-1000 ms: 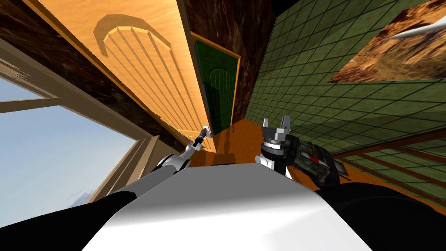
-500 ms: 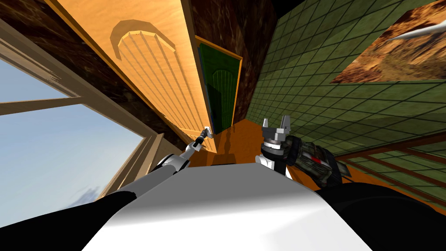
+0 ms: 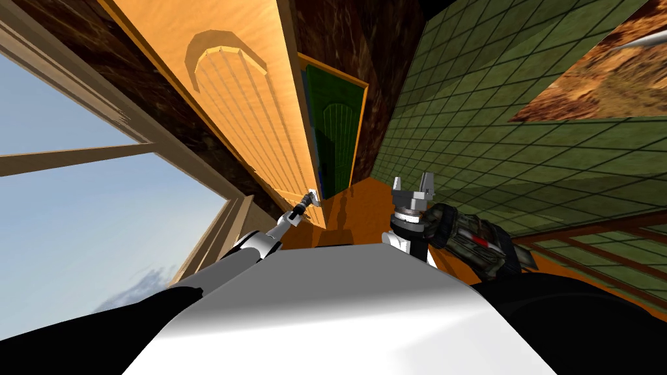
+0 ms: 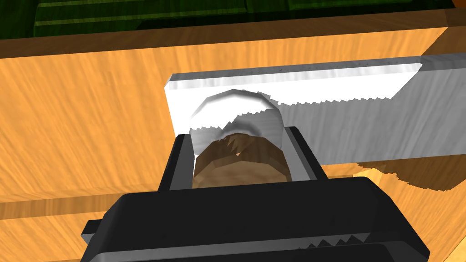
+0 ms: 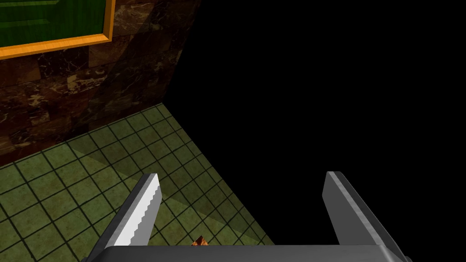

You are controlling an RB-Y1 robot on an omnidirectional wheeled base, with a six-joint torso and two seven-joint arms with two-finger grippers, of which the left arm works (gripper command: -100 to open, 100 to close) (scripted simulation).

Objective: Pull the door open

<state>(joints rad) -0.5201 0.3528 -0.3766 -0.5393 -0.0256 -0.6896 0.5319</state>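
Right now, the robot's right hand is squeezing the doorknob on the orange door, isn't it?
No, it is the left gripper squeezing the doorknob on the orange door, as the left wrist view shows. The right gripper hangs open, empty.

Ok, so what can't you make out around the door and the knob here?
Door knob: near face, left wrist view, hidden behind the left hand's dark body.
Orange door: top end, head view, cut off by the picture's edge.
Past the green tiled wall: right wrist view, a black area.
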